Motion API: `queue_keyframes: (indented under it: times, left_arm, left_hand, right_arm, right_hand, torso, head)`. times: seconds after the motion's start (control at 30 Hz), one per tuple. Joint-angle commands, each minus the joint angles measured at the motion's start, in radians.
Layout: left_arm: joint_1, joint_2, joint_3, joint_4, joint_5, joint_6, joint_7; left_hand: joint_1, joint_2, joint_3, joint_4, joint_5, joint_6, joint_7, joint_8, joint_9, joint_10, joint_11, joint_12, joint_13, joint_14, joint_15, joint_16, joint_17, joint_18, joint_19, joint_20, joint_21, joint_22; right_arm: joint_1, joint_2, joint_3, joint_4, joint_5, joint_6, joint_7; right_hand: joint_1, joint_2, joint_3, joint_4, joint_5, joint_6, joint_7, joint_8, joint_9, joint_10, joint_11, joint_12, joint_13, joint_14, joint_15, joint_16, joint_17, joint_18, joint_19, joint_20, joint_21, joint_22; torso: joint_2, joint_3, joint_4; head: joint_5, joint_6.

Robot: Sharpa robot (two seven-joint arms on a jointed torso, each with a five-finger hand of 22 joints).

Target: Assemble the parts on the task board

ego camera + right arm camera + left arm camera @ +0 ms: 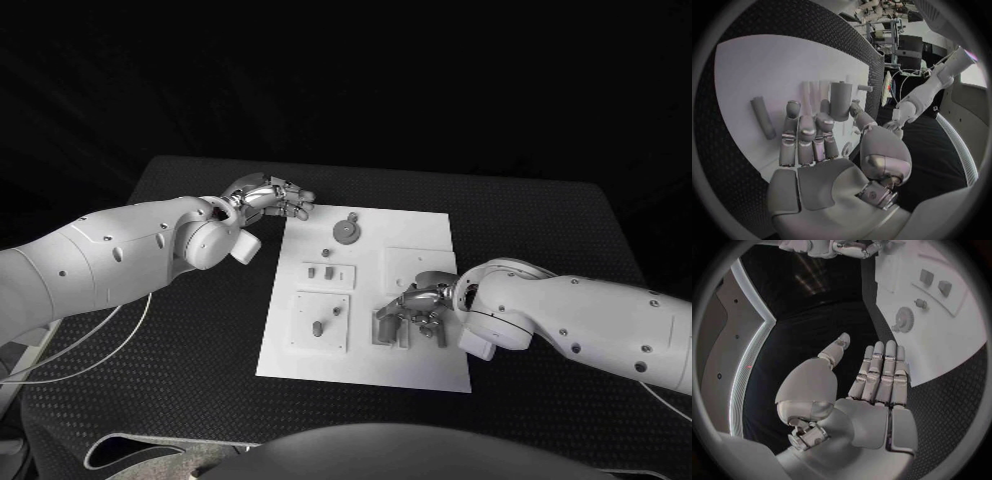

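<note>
Black table [188,330], top finely dimpled like mesh. White board [418,370] flat at its middle, smooth and matte, a long rectangle with shallow raised square panels. Grey gear [346,231] lies near the board's far end, a toothed disc with a hub; in the left wrist view the gear [902,320] sits beside a small knob-like piece [921,303]. Two small blocks [322,270] stand on a panel at the board's left-middle; the same blocks [935,281] read as squat rectangular pegs from the wrist. A short rounded peg [317,327] stands in the nearer left panel. Left hand [271,198] hovers over the table just off the board's far left corner; wrist view shows the left hand [861,390] holding nothing, fingers [883,371] straight and pressed side by side, thumb apart. Right hand [411,312] is low over the board's near right part, metal fingers pointing down among dark upright pieces. From its wrist, the right hand [826,160] has fingers [799,137] curled partway, and a grey cylinder [841,100], smooth and blunt-ended, stands just beyond the fingertips next to the thumb; cannot tell whether it is pinched. A grey rod [762,117] lies flat on the board beside that hand, apart from it.
</note>
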Motion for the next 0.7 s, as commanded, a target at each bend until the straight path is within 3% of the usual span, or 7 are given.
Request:
queue_keyframes:
  times: [0.03, 0.7]
  left_arm:
    - [0.001, 0.001, 0.001, 0.003, 0.006, 0.011, 0.009]
    - [0.001, 0.0, 0.001, 0.003, 0.006, 0.012, 0.007]
  left_hand:
    - [-0.012, 0.001, 0.005, 0.0, -0.001, -0.006, 0.001, 0.004, -0.002, -0.003, 0.001, 0.001, 0.0, -0.003, 0.004, -0.005, 0.001, -0.008, -0.008, 0.001, 0.003, -0.002]
    - [-0.013, 0.001, 0.006, -0.001, -0.001, -0.007, 0.001, 0.004, -0.002, -0.004, 0.001, 0.001, 0.0, -0.003, 0.005, -0.006, 0.003, -0.008, -0.008, 0.001, 0.003, -0.002]
  right_arm:
    - [-0.003, 0.002, -0.002, -0.001, -0.01, 0.025, 0.002]
    - [-0.003, 0.008, -0.004, -0.005, -0.01, 0.035, 0.004]
  right_hand:
    - [0.001, -0.014, 0.001, 0.01, 0.003, 0.001, 0.002, -0.004, 0.0, -0.003, 0.001, -0.007, -0.002, -0.015, -0.004, 0.007, -0.003, 0.013, -0.001, -0.002, 0.0, 0.017]
    - [-0.005, -0.04, 0.017, 0.023, 0.003, -0.004, 0.004, -0.011, 0.002, -0.01, 0.004, -0.007, -0.004, -0.023, -0.002, 0.012, -0.013, 0.013, -0.005, -0.001, -0.002, 0.018]
  torso:
    - [0.0, 0.0005, 0.0]
    - [0.0, 0.0007, -0.0002]
  head:
    - [0.0, -0.001]
    - [0.002, -0.003]
